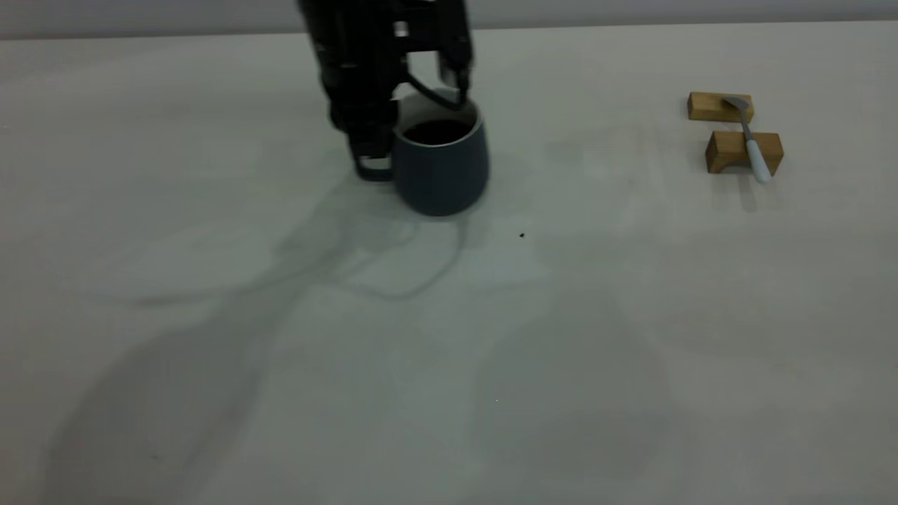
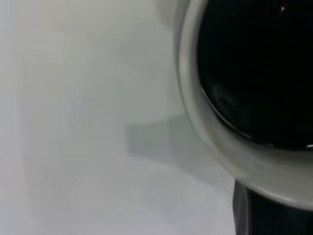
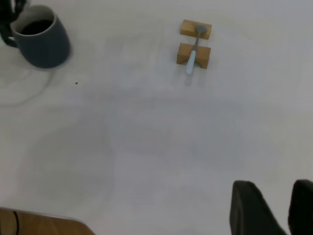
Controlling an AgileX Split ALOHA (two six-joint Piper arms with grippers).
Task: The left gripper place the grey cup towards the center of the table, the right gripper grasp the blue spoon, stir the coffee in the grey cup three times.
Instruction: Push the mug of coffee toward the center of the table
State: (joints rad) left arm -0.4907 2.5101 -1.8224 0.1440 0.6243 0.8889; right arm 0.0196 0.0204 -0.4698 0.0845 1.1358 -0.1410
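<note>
With the left tool [image 1: 375, 165] clamped on the handle, the rounded slate-grey matte cup [image 1: 440, 165] stands upper-centre; the pale-blue-handled metal spoon [image 1: 752, 142] lies ungrasped upper right, right tool [image 3: 272, 208] apart.

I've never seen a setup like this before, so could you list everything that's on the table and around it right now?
Rounded slate-grey mug: one, dark grey with white inside, standing upright near the table's middle, towards the far edge.
Coffee: one pool, black-brown, inside the mug.
Small spoon: one, pale blue handle and grey metal bowl, lying across the two blocks at the right.
Tan wooden blocks: two, one behind the other, under the spoon.
Dark speck: one, on the table in front of the mug.
Pale grey-white table: one, under everything.
Left gripper: one, black, at the mug's handle.
Right gripper: one, black, fingers apart, far from the spoon.
</note>
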